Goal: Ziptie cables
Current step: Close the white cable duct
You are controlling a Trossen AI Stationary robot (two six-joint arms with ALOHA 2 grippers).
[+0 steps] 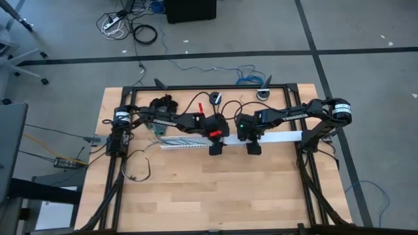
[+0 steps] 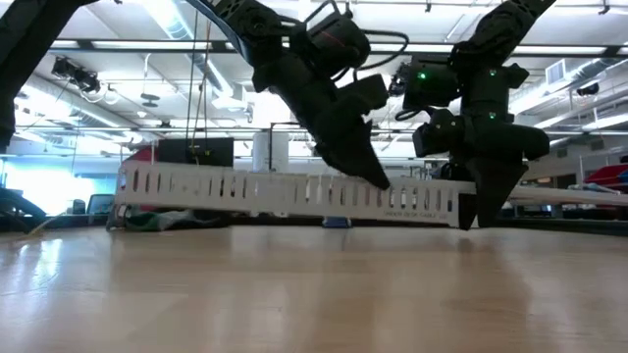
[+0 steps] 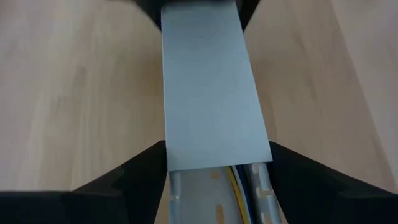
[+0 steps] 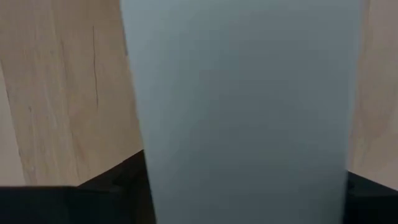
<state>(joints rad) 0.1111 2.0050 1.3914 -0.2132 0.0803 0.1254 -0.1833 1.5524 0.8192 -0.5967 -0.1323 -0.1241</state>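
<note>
Table [image 1: 215,196]: a light wooden top in a black frame, seen whole from above.
Left arm [image 1: 166,121]: reaches from the left edge toward the middle of the table.
Right arm [image 1: 294,114]: reaches from the right edge toward the middle, a green light on its wrist.
Duct [image 1: 183,145]: a long white slotted channel lying across the middle of the table; its left part shows open slots, and from the left gripper rightward a plain lid covers it.
Lid [image 3: 211,93]: a flat pale grey strip on top of the duct, running on under both grippers; in the left wrist view its end sits between that gripper's fingers, with the open channel showing below it.
Left gripper [image 1: 215,147]: down at the duct near its middle, fingers [image 3: 130,177] on either side of the lid; jaws spread wide, straddling duct and lid, touching or close to their sides.
Right gripper [image 1: 253,146]: just beside the left one, farther right on the duct, fingers [image 4: 118,180] on either side of the lid; jaws spread wide across it; whether they press it I cannot tell.
Cables [image 3: 239,186]: thin wires, one yellow, lying inside the open channel and running under the lid.
</note>
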